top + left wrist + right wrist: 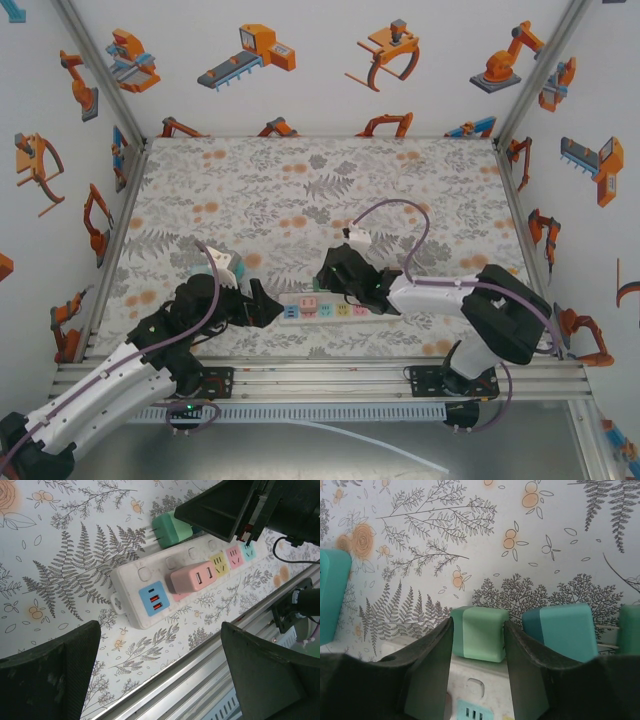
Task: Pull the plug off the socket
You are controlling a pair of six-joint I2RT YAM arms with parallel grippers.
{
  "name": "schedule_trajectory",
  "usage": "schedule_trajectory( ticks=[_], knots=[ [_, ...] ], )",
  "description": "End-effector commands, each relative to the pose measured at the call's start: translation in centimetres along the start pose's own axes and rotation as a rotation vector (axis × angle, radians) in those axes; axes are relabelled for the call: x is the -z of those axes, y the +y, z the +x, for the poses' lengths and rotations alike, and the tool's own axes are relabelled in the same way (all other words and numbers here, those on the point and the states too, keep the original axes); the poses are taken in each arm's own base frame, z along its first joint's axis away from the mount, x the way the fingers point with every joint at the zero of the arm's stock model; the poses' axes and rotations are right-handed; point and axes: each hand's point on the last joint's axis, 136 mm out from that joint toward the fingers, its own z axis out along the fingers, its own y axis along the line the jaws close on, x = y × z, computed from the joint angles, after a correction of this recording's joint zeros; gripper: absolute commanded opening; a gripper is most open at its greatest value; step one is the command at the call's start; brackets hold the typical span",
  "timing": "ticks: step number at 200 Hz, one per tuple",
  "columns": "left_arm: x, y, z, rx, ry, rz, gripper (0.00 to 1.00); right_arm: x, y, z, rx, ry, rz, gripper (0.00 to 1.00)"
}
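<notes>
We see the left tool wide open; the right tool flanks the green plug at 12 o'clock of the power strip; we cannot tell whether it grips.

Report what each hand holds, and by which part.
The left hand is open, holding nothing. The right hand has its fingers flanking the green plug at its side faces; a firm grip cannot be told.

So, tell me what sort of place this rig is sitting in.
Most likely a lab robot test cell: white walls printed with robot-arm pictures, an aluminium frame boxing it in, and a floral cloth laid as the work surface.
</notes>
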Motion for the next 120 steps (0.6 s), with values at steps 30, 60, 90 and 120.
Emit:
schedule_trajectory(
  ticks=[30,60,90,120],
  knots=[
    [0.0,2.4,0.7,0.023,0.021,-0.132,0.97,2.5,0.3,-2.7,0.064,-0.089,0.007,0.44],
    [-0.1,4.1,1.2,0.056,0.041,-0.227,0.97,5.1,2.0,-5.0,0.23,-0.169,-0.067,0.44],
    [-0.7,4.8,1.6,0.083,0.074,-0.269,0.98,8.2,4.9,-6.1,0.495,-0.255,-0.234,0.45],
    [-1.5,5.1,2.1,0.106,0.108,-0.281,0.99,11.0,8.0,-3.5,0.89,-0.264,-0.469,0.45]
  ],
)
